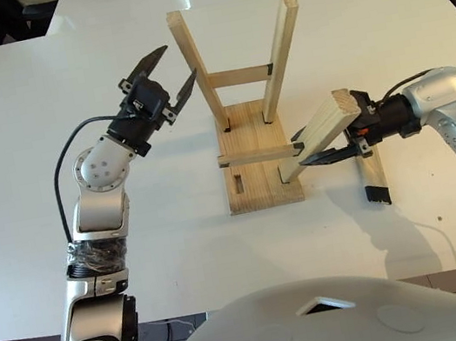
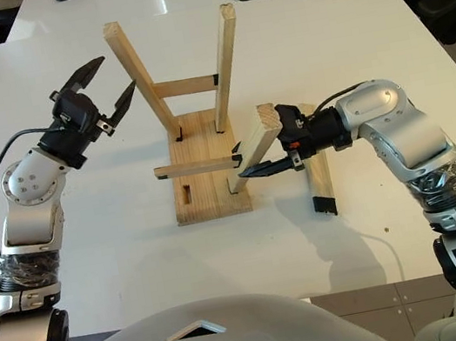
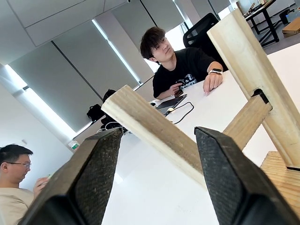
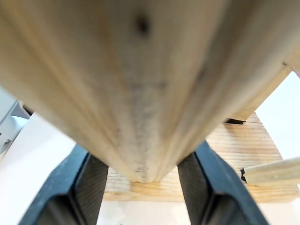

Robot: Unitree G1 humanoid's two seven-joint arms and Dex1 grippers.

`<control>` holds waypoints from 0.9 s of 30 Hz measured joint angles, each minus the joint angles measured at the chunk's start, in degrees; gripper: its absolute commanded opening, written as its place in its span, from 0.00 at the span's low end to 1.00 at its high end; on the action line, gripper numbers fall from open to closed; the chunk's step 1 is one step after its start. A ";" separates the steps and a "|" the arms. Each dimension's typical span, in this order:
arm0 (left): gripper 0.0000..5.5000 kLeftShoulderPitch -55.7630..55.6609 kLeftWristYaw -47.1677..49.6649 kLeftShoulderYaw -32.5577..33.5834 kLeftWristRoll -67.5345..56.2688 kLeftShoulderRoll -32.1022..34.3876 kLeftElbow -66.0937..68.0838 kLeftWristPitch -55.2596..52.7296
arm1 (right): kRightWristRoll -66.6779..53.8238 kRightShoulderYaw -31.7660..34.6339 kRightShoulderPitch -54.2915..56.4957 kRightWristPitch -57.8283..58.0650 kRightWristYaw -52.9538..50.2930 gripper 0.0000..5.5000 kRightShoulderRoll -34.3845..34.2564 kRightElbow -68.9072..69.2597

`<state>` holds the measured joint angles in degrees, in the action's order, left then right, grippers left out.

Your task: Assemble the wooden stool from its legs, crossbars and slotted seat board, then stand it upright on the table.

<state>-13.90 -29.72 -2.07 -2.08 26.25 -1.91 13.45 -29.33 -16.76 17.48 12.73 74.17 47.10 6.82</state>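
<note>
I see the seat board (image 1: 262,186) lying flat, with the far left leg (image 1: 196,66) and far right leg (image 1: 281,51) standing in its far slots. My right gripper (image 1: 305,148) is clamped on a third leg (image 1: 326,122), tilted over the board's near right corner, wood between both fingers. My left gripper (image 1: 178,63), jaws apart and empty, hovers off the board's far left corner.

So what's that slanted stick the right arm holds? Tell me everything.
It's a pale, square-cut wooden leg, plain and unpainted. It leans, lower end at the flat seat board's near right corner, upper end raised rightward. A crossbar meets it low down. The right tool is shut on it.
</note>
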 measured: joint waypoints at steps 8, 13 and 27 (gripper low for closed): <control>0.52 0.00 0.05 -0.48 0.13 0.00 -0.03 -0.20 | 0.00 -0.88 -2.73 -2.13 -3.82 0.37 -0.29 1.22; 0.52 0.33 0.14 -0.64 1.32 0.00 -0.04 -0.23 | -0.01 -1.11 -2.78 -2.10 -4.00 0.37 -0.04 1.24; 0.52 2.29 0.86 -1.02 3.18 -0.17 0.24 -0.16 | 12.42 -4.51 -10.19 3.49 -7.17 0.62 0.59 0.17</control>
<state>-11.61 -28.86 -3.09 1.09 26.08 -1.67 13.29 -16.92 -21.27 7.29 16.22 67.00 47.69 6.98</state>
